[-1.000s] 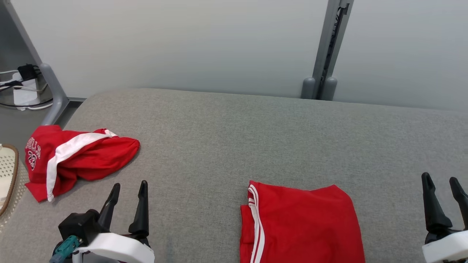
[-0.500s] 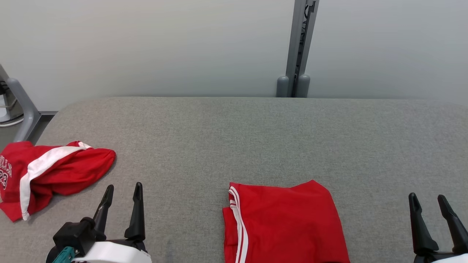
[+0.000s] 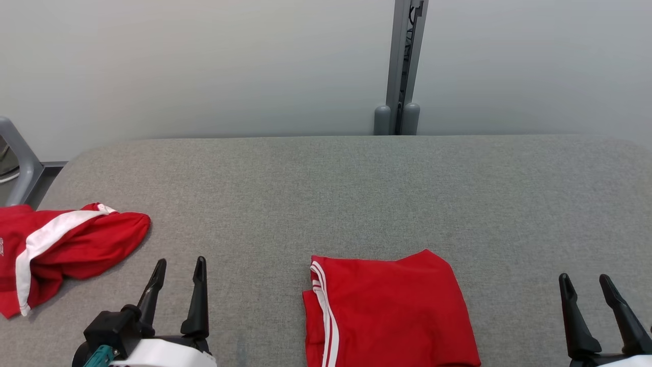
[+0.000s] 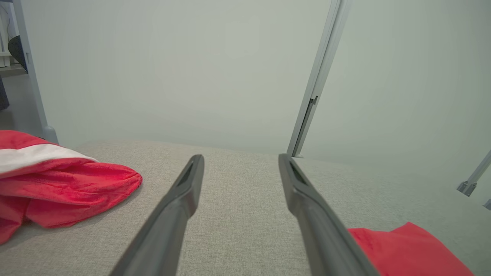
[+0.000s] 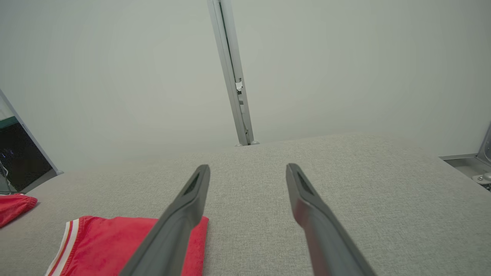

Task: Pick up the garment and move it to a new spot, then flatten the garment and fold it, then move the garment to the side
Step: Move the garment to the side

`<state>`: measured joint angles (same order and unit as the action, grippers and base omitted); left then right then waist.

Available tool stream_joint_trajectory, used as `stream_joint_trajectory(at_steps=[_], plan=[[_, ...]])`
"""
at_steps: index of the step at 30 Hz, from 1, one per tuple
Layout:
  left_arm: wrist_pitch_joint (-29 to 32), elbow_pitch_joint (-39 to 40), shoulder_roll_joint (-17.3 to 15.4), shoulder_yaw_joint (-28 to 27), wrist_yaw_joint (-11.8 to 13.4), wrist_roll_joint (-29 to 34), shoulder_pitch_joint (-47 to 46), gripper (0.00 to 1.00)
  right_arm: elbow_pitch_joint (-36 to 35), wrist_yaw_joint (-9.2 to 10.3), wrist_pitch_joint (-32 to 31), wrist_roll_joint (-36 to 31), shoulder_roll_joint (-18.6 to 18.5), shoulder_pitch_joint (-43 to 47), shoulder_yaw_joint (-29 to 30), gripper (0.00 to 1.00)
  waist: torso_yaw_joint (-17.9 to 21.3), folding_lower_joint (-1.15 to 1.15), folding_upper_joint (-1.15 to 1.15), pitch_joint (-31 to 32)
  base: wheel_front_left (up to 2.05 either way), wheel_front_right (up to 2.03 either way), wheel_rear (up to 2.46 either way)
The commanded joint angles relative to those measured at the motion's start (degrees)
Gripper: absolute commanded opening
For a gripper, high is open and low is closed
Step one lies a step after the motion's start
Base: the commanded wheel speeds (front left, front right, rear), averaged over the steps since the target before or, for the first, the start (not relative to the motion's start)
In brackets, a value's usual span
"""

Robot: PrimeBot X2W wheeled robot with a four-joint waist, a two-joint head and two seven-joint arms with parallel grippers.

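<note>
A red garment (image 3: 392,311) with white side stripes lies folded flat at the front middle of the grey padded surface (image 3: 326,193). A second red garment (image 3: 71,250), crumpled and with a white band, lies at the left edge. My left gripper (image 3: 181,261) hovers open and empty between the two, touching neither. My right gripper (image 3: 583,278) is open and empty to the right of the folded one. In the left wrist view my left gripper (image 4: 241,158) has the crumpled garment (image 4: 69,184) on its left and the folded garment (image 4: 406,249) at lower right. In the right wrist view my right gripper (image 5: 247,167) stands just right of the folded garment (image 5: 115,245).
A grey metal post (image 3: 400,66) rises against the pale wall behind the surface. A grey frame leg (image 3: 15,163) stands off the left edge. Bare grey fabric stretches across the middle, back and right.
The head camera has swung to the right, so the whole picture has slid left. Both garments lie as before, and both grippers stay open.
</note>
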<state>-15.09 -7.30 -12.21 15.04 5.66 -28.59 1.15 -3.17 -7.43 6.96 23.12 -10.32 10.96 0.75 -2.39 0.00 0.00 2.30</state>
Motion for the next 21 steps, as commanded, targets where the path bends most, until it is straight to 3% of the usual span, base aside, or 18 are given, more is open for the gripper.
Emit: stream_joint_trajectory(at_steps=[1, 8, 21], plan=[[-0.07, -0.15, -0.17, -0.35, -0.17, 0.39, -0.49, 1.00, 0.06, -0.12, -0.40, -0.28, -0.47, -0.64, -0.33, 1.00, -0.16, 0.00, 0.00, -0.03, 0.00, 0.00, 0.00], [-0.07, -0.59, 0.50, -0.60, -1.10, 1.01, -1.64, 1.00, 5.09, -0.12, -6.79, 2.48, -0.70, -6.71, -6.17, 1.00, -0.96, 0.00, 0.00, -0.84, 0.00, 0.00, 0.00], [0.17, -2.41, 0.96, 0.88, -2.04, 1.23, -3.71, 1.00, 28.46, -0.12, -18.39, 7.82, 1.97, -17.30, -9.37, 1.00, -7.00, 0.00, 0.00, -0.72, 0.00, 0.00, 0.00]])
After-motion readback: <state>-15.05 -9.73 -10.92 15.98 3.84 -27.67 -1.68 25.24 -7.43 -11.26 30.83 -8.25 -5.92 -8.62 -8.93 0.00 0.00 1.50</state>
